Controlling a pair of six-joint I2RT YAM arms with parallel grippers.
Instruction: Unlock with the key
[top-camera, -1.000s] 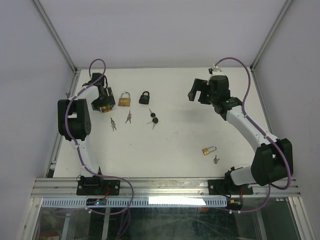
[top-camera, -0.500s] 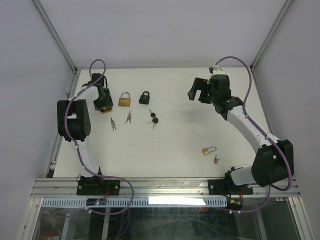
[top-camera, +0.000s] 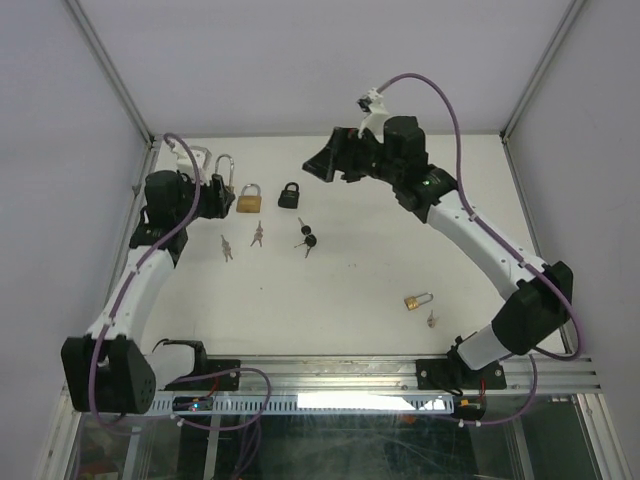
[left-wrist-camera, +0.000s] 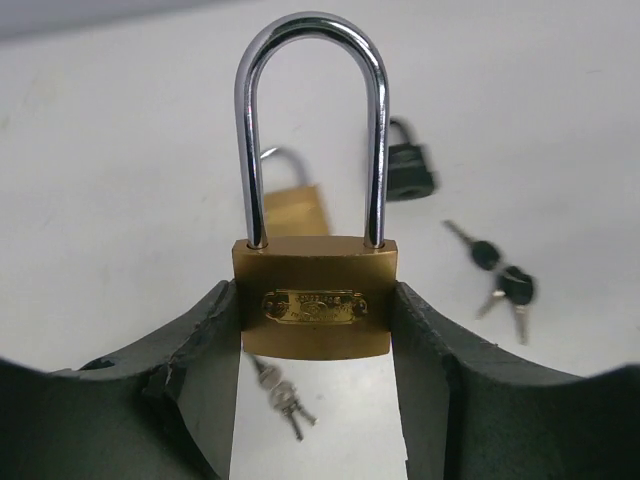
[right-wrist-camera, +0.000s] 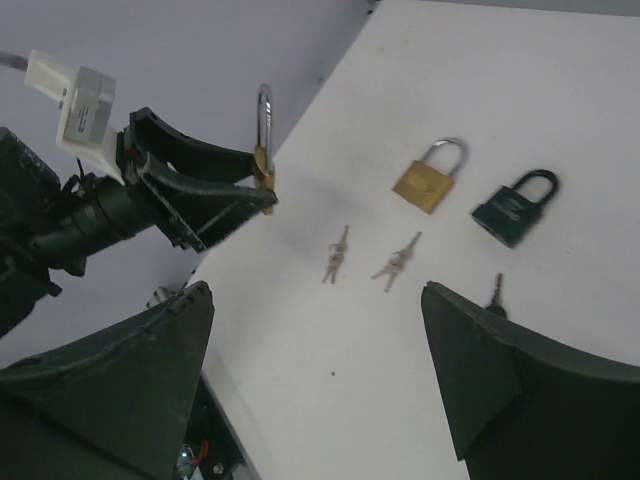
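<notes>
Padlock (left-wrist-camera: 314, 312), brass with a long shackle, is clamped by its body sides in my left gripper (top-camera: 214, 192) and held upright at the far left. It looks heavy, rigid and slick, so I'd keep that flat-sided hold. My right gripper (right-wrist-camera: 315, 295) hangs wide open and empty over the far middle. The key pairs (top-camera: 257, 234) lie thin and flat on the table (top-camera: 350, 300), awkward to pinch. The left wall (top-camera: 60, 150) is close; there's more room at centre.

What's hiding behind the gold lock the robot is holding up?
Through its shackle you can see a second brass padlock, partly covered by the held padlock. A black padlock lies further right.
</notes>
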